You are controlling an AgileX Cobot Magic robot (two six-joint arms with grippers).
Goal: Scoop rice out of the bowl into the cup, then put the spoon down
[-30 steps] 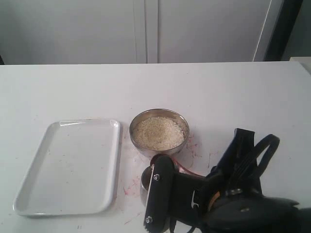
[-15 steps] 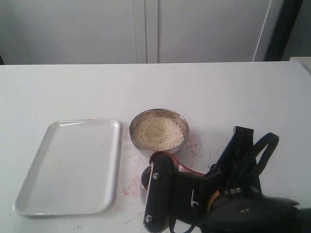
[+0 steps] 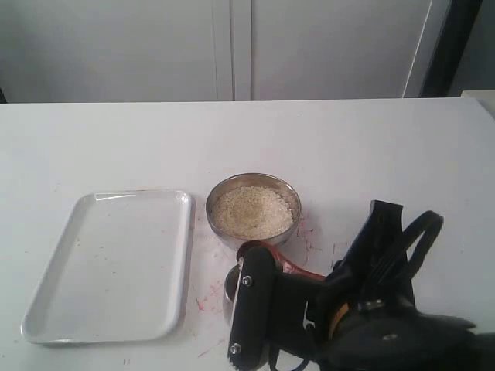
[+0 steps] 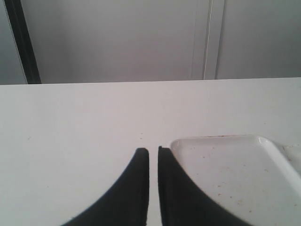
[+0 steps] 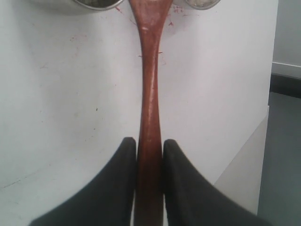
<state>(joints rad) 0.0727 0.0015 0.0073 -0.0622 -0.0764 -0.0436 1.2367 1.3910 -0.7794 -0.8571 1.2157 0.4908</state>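
Note:
The steel bowl stands at the table's middle, heaped with pale rice. Only a sliver of the cup shows in front of it, behind my right arm. In the right wrist view my right gripper is shut on the long handle of the reddish-brown spoon. Its head reaches between the bowl and the cup. In the exterior view the spoon shows just in front of the bowl. Whether it carries rice I cannot tell. My left gripper is shut on nothing, beside the tray's corner.
A white rectangular tray lies left of the bowl, also seen in the left wrist view. Red scribble marks stain the table around the bowl and cup. The table's edge runs close to my right gripper.
My right gripper and the spoon have held still. Bowl, cup and tray have not moved.

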